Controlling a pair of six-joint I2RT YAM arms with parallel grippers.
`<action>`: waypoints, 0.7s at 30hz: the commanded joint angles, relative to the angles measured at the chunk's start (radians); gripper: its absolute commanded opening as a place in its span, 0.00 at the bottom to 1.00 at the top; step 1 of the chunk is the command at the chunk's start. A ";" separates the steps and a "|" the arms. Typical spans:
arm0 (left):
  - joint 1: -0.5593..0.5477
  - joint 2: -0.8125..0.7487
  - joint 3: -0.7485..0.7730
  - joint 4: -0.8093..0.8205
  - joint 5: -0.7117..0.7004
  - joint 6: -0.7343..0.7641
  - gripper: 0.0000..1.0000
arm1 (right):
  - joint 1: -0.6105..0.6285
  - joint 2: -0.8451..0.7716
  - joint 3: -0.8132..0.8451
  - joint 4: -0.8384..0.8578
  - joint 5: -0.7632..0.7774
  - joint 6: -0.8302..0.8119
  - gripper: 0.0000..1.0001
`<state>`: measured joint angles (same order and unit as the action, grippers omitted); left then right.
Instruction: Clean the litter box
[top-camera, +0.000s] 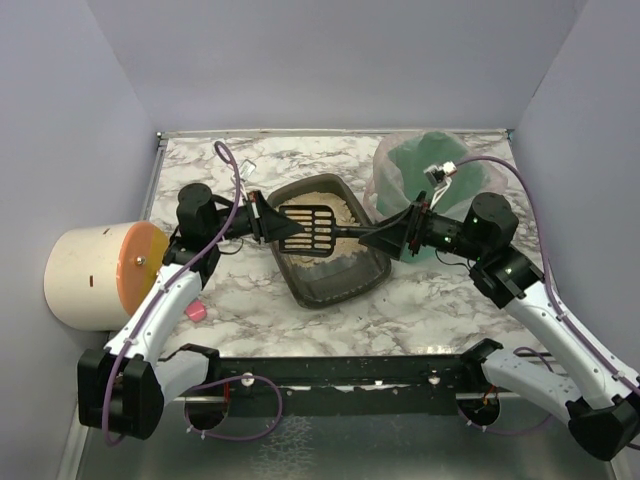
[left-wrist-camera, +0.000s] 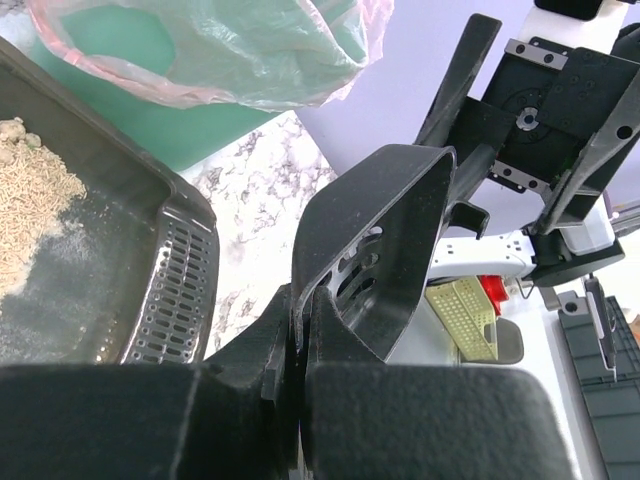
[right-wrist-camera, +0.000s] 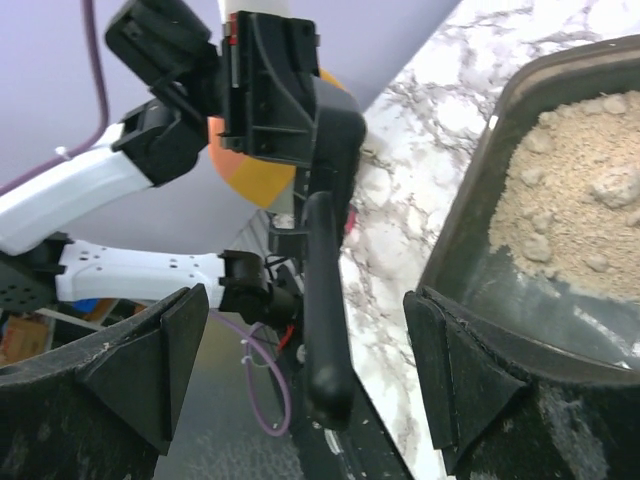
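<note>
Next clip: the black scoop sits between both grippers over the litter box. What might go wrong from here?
1. The left gripper pinches only the thin edge of the black slotted plastic scoop; it may twist or slip into the litter.
2. The right gripper stands open around the handle, both fingers high above the dark grey-brown plastic litter box; closing may knock the handle.

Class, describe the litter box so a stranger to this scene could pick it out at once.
Start at the marble table and look to its middle. The litter box is the shallow dark tray with rounded corners, holding beige litter. The bin beside it is green, bag-lined and taller; the scoop over it is small and slotted.
</note>
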<state>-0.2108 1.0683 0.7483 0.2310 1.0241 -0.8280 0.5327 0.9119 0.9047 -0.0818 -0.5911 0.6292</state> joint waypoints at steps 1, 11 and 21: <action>-0.006 0.026 0.052 0.049 0.037 0.006 0.00 | -0.004 -0.036 -0.020 0.072 -0.079 0.054 0.84; -0.031 0.059 0.101 0.050 0.028 0.011 0.00 | -0.005 -0.015 -0.020 0.113 -0.131 0.109 0.60; -0.047 0.071 0.146 -0.041 0.022 0.082 0.00 | -0.005 -0.011 0.019 -0.003 -0.071 0.029 0.50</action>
<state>-0.2466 1.1378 0.8463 0.2359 1.0313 -0.8101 0.5323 0.9035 0.8886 -0.0105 -0.6819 0.7086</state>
